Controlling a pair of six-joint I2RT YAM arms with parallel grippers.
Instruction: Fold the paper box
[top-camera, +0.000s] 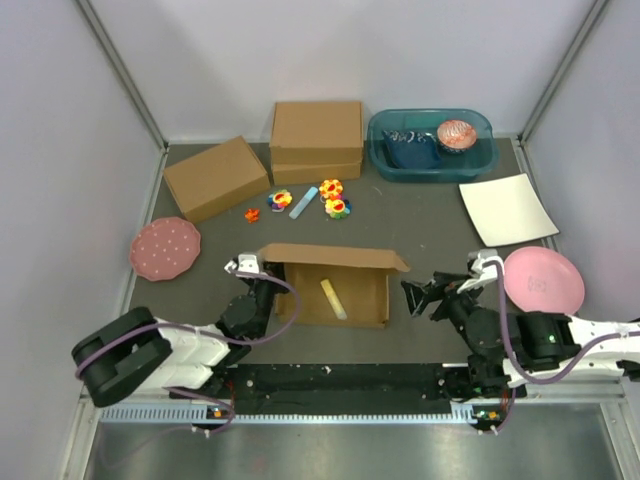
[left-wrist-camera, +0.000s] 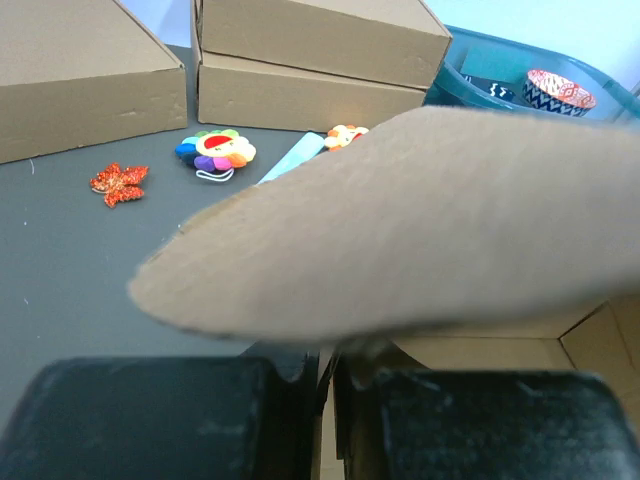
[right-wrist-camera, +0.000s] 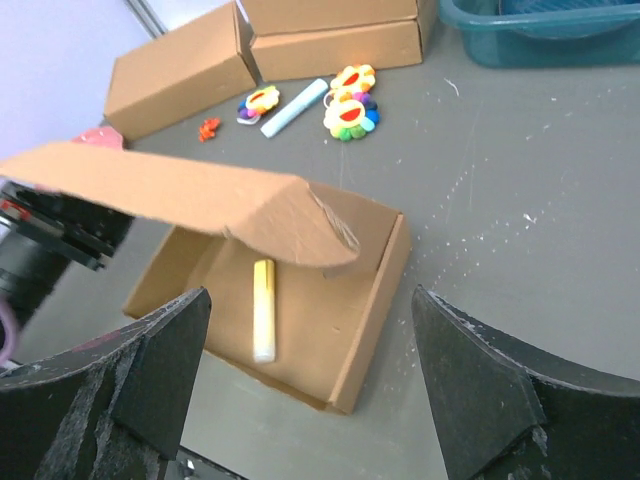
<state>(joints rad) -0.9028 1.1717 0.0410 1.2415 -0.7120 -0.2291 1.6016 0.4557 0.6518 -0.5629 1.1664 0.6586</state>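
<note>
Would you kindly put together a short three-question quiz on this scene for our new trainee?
1. True or false: the right claw is shut on the paper box.
2. What lies inside the paper box? A) a pink plate B) a yellow stick C) a blue stick
3. Fill in the missing word: the spotted pink plate lies on the robot's ___ side.

Key
1. False. The right claw is open and sits apart from the box.
2. B
3. left
</note>
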